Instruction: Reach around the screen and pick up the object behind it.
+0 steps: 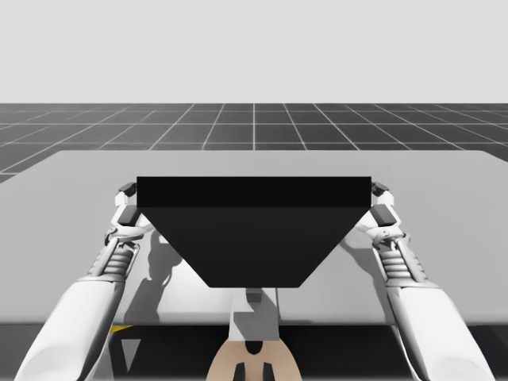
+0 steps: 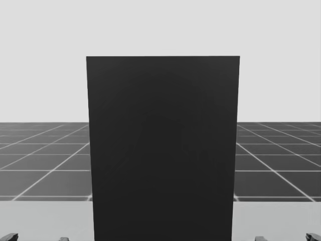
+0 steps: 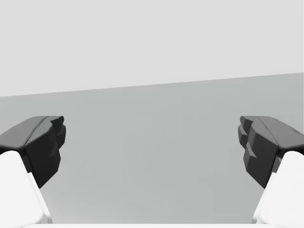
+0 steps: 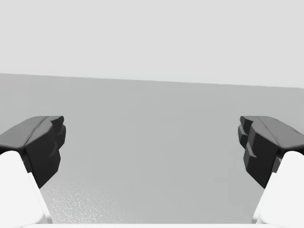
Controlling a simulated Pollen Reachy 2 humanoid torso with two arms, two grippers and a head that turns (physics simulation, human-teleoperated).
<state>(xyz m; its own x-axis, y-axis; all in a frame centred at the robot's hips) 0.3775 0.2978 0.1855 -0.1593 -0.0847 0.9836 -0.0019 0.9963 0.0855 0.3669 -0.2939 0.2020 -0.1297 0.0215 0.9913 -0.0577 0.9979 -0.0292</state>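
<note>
The black screen (image 1: 254, 238) stands upright mid-desk (image 1: 71, 206), square ahead of me (it is one flat dark panel). My left gripper (image 3: 152, 135) sits beside its left edge and my right gripper (image 4: 152, 135) beside its right edge. Both are spread wide over bare desk. The object is hidden by the screen, so I cannot tell where it lies.

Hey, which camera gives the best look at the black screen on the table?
The high view: it shows the screen whole, from top edge to foot, standing upright on the table. The head view faces its front squarely, but its foot is cut off by the picture's edge. The wrist views look out over the table.
</note>
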